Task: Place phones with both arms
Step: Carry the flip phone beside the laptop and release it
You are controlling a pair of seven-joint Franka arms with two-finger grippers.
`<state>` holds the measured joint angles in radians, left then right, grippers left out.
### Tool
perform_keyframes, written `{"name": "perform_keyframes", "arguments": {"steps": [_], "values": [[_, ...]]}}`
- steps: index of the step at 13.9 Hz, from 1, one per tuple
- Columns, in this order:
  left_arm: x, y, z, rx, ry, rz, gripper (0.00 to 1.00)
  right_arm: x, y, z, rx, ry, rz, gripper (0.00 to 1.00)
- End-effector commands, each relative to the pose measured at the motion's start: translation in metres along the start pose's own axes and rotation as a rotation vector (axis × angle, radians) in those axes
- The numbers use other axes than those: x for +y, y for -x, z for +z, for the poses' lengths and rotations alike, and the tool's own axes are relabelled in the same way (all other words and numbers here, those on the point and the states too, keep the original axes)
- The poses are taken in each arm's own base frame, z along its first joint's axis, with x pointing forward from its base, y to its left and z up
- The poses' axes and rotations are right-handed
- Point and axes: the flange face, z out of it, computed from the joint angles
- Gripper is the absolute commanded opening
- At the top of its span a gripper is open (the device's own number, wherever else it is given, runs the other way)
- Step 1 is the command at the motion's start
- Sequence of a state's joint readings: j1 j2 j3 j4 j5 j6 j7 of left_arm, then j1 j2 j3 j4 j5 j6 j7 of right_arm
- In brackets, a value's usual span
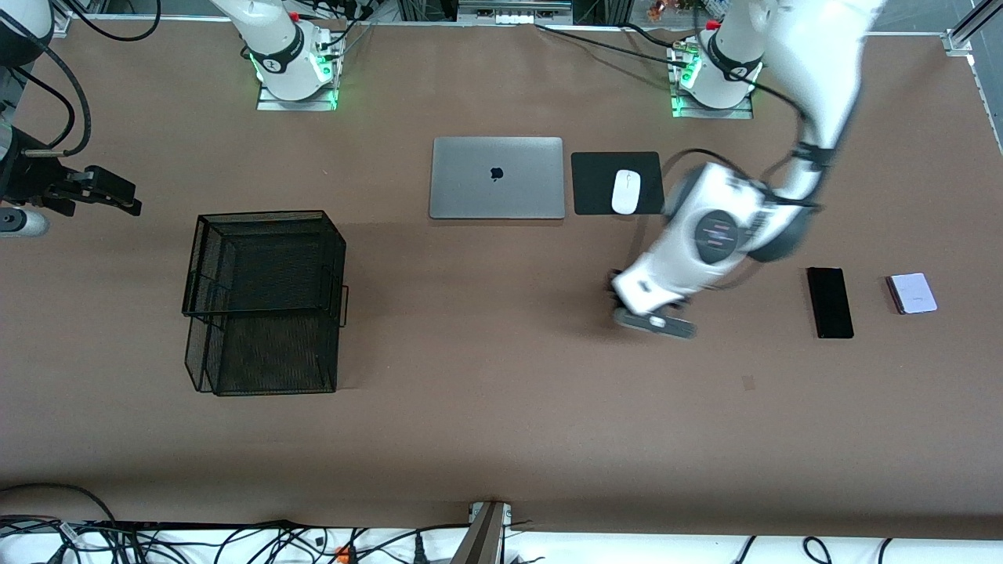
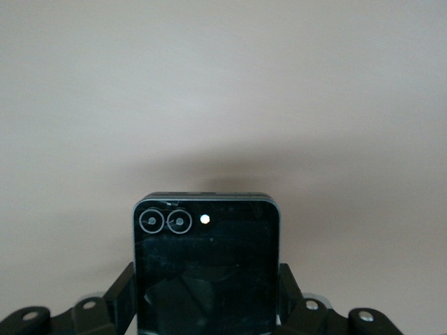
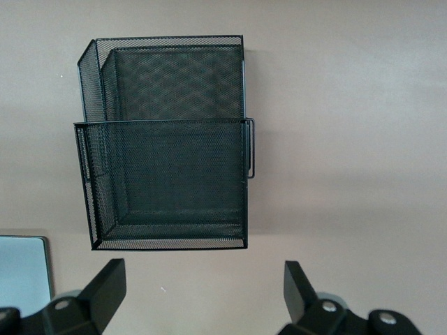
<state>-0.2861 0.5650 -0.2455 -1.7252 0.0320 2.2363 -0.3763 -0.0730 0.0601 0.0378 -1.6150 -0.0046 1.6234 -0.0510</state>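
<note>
Three phones are in play. One, the flip phone (image 2: pixel 206 269), sits clamped between the fingers (image 2: pixel 120 296) of the left gripper (image 1: pixel 652 309): squarish, glossy black, pale rim along its top edge, two ringed camera lenses and a small bright dot in a row near that edge. That gripper hangs over bare table, in the stretch between the mouse pad (image 1: pixel 616 182) and the other two handsets. The long black phone (image 1: pixel 830 301) lies flat toward the left arm's end of the table, a narrow dark slab with its length running toward the front camera. Just beside it, closer still to that end, lies the pale lavender-white phone (image 1: pixel 912 294), small and squarish, with a darker edge showing on the side facing the slab; the two are apart, not touching.

Over at the right arm's end, the right gripper (image 1: pixel 98 190) waits in the air at the table's edge, fingers (image 3: pixel 105 289) spread wide with nothing between them. The black wire-mesh basket (image 3: pixel 164 143) has two stepped compartments, both showing only mesh.

Farther from the front camera, a closed silver laptop (image 1: pixel 497 178) lies beside the black mouse pad, with a white mouse (image 1: pixel 626 191) resting on the pad.
</note>
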Motion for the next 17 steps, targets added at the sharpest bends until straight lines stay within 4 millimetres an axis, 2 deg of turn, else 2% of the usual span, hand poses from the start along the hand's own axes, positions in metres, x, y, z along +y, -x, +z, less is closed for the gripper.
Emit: {"name": "perform_keyframes", "arguments": {"steps": [1,2,3,4,5,6,8,9,10,12,14,15,16,17], "values": [[0.082,0.001,0.055,-0.001,0.033,-0.115,0.40,0.001,0.004,-0.006,0.009,-0.003,-0.012,1.00],[0.100,0.005,0.069,0.026,0.050,-0.137,0.41,0.001,0.004,-0.006,0.009,-0.003,-0.012,1.00],[0.114,0.011,0.083,0.044,0.064,-0.145,0.49,0.001,0.004,-0.006,0.009,-0.003,-0.012,1.00],[0.117,0.014,0.093,0.043,0.067,-0.157,0.62,0.001,0.004,-0.006,0.009,-0.003,-0.012,1.00],[0.119,0.015,0.095,0.042,0.068,-0.154,0.95,0.001,0.004,-0.006,0.011,-0.003,-0.012,1.00],[0.119,0.015,0.095,0.043,0.067,-0.157,1.00,0.001,0.004,-0.006,0.011,-0.003,-0.012,1.00],[0.117,0.015,0.093,0.043,0.067,-0.159,1.00,0.001,0.004,-0.005,0.009,-0.003,-0.012,1.00],[0.111,0.010,0.083,0.051,0.066,-0.165,1.00,0.001,0.004,-0.005,0.009,-0.003,-0.012,1.00],[0.106,0.007,0.063,0.065,0.068,-0.171,1.00,0.001,0.004,-0.005,0.009,-0.003,-0.012,1.00],[0.062,-0.009,0.013,0.033,0.020,-0.225,1.00,-0.001,0.003,-0.005,0.012,-0.004,-0.015,1.00],[0.004,-0.020,-0.034,-0.016,-0.022,-0.248,1.00,-0.017,-0.002,0.002,0.006,-0.012,-0.034,1.00],[-0.026,-0.024,-0.058,-0.028,-0.035,-0.231,1.00,-0.034,-0.004,0.005,0.003,-0.013,-0.060,1.00],[-0.061,-0.026,-0.074,-0.045,-0.067,-0.212,1.00,-0.057,-0.010,0.017,-0.012,-0.009,-0.094,1.00],[-0.101,-0.029,-0.087,-0.059,-0.123,-0.186,1.00,-0.093,-0.014,0.027,-0.015,-0.008,-0.121,1.00]]}}
